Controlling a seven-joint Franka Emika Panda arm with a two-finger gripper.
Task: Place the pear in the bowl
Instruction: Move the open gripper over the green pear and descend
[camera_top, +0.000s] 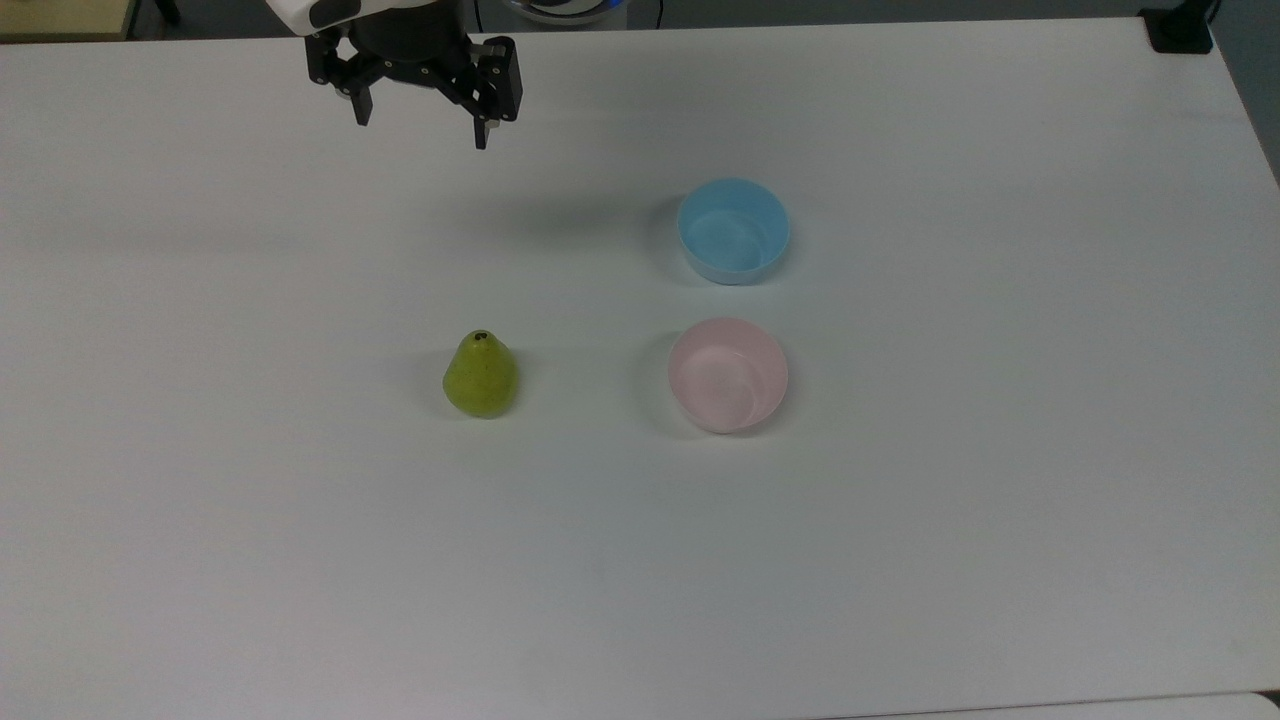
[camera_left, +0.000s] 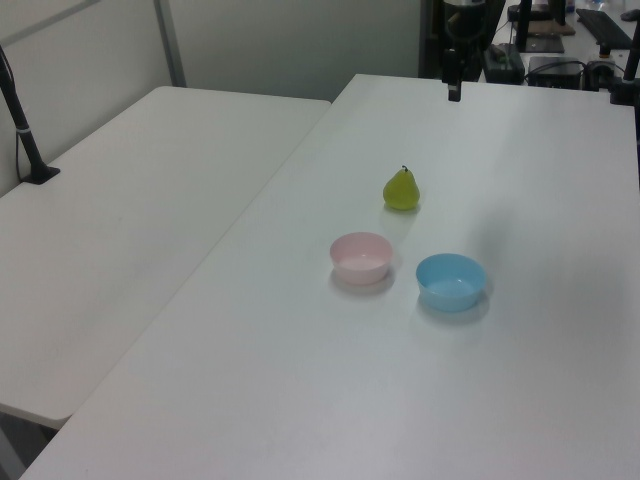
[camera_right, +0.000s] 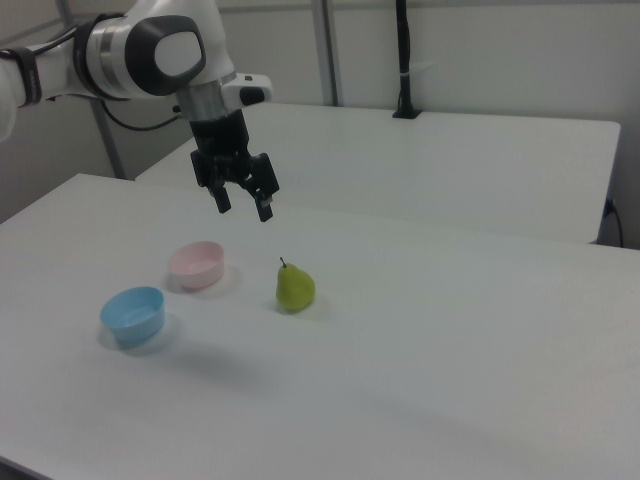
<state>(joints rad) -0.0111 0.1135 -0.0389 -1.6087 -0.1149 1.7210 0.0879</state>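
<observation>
Top view: the small yellow-green speckled pear is seen standing upright on the white surface, stem end up, near the middle and somewhat towards the top view's left; it is left free on all sides, so that it can be approached from above without anything being brushed. The small round pale pink plastic bowl is set well apart from the pear towards the top view's right, mouth up and with nothing seen inside, which suits it to receive the fruit; the round light blue plastic bowl is set just beyond it, nearer the surface's far edge in the top view, the two bowls near each other but not touching. The black two-finger gripper is held in the air close to the far edge of the surface, well apart from pear and bowls; its fingers are spread apart and nothing is gripped between them. In the right view the gripper is seen pointing downwards above the surface, behind the pear and the pink bowl; such a pose is judged to be a ready stance, the pear not yet reached. A descent over the pear is judged to be called for next; the tapered, rounded skin could slip if it is clamped near the narrow top.
</observation>
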